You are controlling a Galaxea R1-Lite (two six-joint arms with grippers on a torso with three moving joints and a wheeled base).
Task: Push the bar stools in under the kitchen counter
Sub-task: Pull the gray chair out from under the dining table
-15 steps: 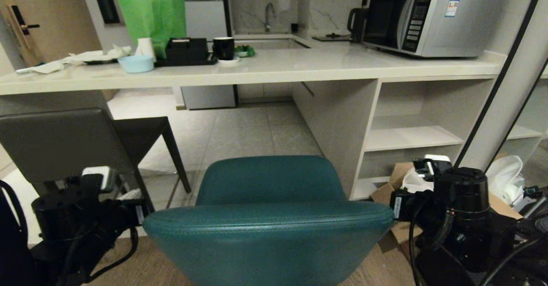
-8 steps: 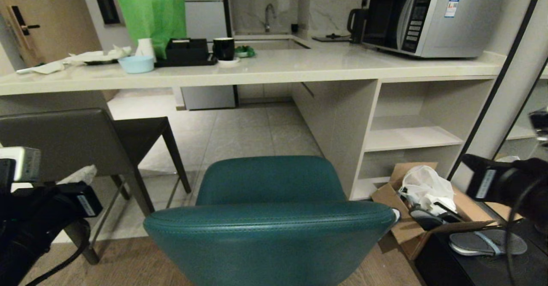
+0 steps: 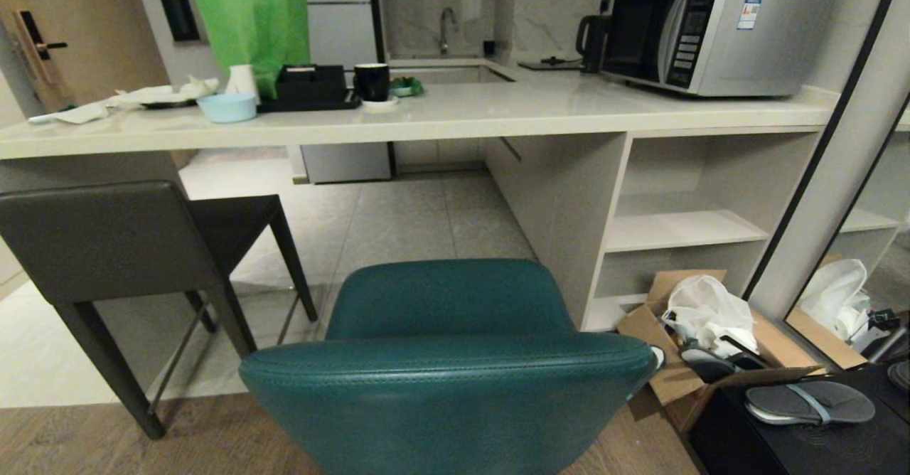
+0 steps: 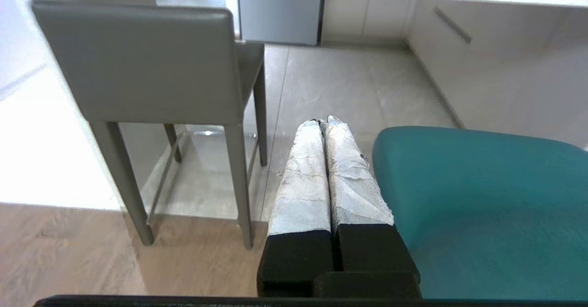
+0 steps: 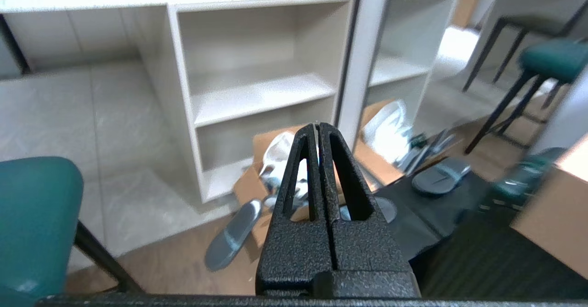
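The teal bar stool (image 3: 448,382) stands right before me, its curved back toward me, out from the kitchen counter (image 3: 455,116). To its left the dark grey bar stool (image 3: 106,240) stands with its seat partly under the counter edge. Neither arm shows in the head view. In the left wrist view my left gripper (image 4: 322,122) is shut and empty, hanging between the grey stool (image 4: 138,63) and the teal stool (image 4: 482,192), touching neither. In the right wrist view my right gripper (image 5: 318,127) is shut and empty, to the right of the teal stool (image 5: 32,219), pointing toward the white shelving (image 5: 248,91).
A cardboard box (image 3: 700,340) of bags and sandals sits on the floor by the shelving, beside a mirror (image 3: 864,247). On the counter stand a microwave (image 3: 711,30), a green bag (image 3: 245,16), a blue bowl (image 3: 226,105) and a black cup (image 3: 372,79).
Both arms have drawn back from the teal stool's back and dropped out of the head view. The stools have not moved.
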